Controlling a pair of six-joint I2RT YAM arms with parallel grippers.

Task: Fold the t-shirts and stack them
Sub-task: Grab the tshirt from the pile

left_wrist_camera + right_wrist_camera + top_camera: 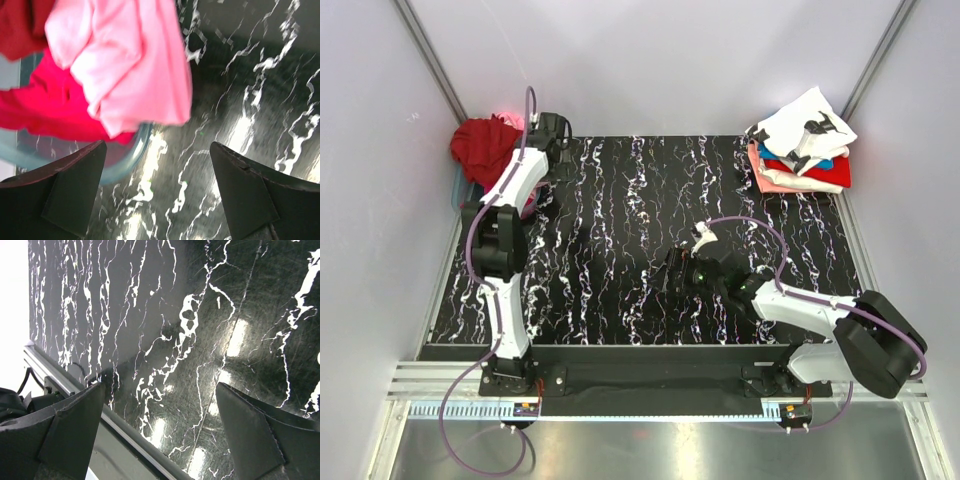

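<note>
A heap of unfolded t-shirts lies in a bin at the far left; the dark red one (483,145) is on top. In the left wrist view a light pink shirt (130,65) hangs over a magenta one (45,110), with dark red cloth (17,25) behind. My left gripper (544,138) (157,190) is open and empty, just in front of the heap, touching no cloth. A stack of folded shirts (800,150) sits at the far right, a white one with black print on top. My right gripper (675,272) (160,430) is open and empty low over the table's middle.
The heap's clear bluish bin (134,150) stands at the table's left edge (460,188). The black marble-patterned table (610,230) lies between heap and stack. The table's near edge and metal rail (100,410) show under the right gripper. Grey walls close in the sides.
</note>
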